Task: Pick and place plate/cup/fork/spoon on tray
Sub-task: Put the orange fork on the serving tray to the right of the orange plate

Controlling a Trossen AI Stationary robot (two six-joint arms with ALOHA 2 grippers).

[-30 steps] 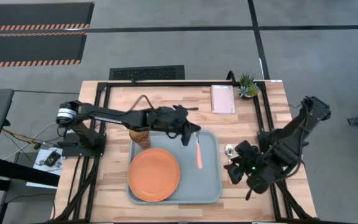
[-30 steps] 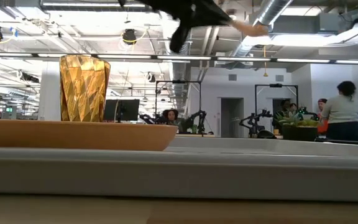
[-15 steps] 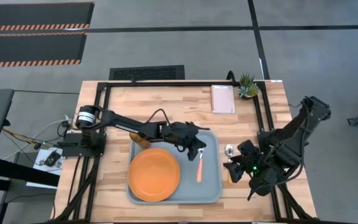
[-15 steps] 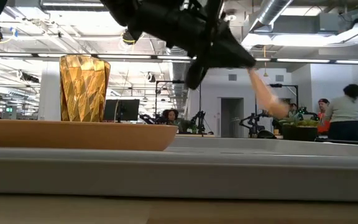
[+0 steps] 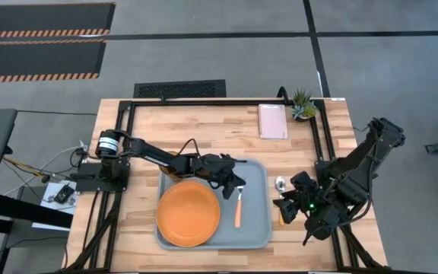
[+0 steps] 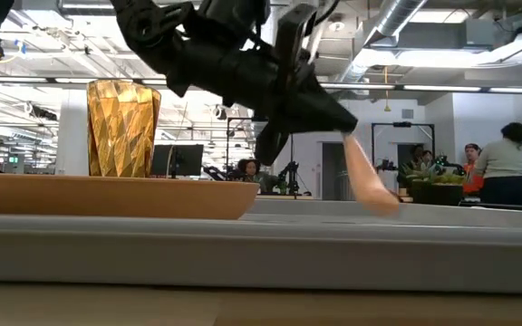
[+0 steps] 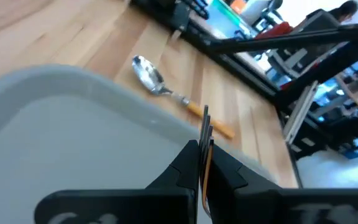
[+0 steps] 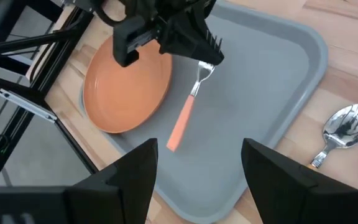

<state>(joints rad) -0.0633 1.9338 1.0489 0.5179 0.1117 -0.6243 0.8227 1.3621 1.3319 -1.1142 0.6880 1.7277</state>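
Note:
My left gripper (image 5: 236,185) is low over the grey-blue tray (image 5: 258,228), shut on the fork (image 5: 238,209), whose orange handle points toward the near edge. The orange plate (image 5: 188,214) lies in the tray's left half. The amber cup (image 6: 122,127) stands in the tray's far left corner, partly under the left arm in the high view. The spoon (image 5: 280,185) lies on the table just right of the tray. My right gripper (image 5: 286,207) is open beside the tray's right rim, near the spoon. My left gripper pinches the fork's metal end (image 8: 205,67) between its two shut fingers, and the tines (image 7: 206,123) stick out past the fingertips. The fingers slant down from the table's left. The handle (image 6: 367,181) slants down below the gripper, its free end at the tray floor; whether it touches I cannot tell.
A pale pink pad (image 5: 272,120) and a small plant (image 5: 303,105) sit at the table's far right. Bare tray floor (image 8: 260,118) lies right of the fork. People stand in the room beyond the table.
My left gripper has gone down and toward the table's near edge with the fork, still shut on it. The fork has tipped from nearly level to slanting steeply, handle end down close to the tray floor.

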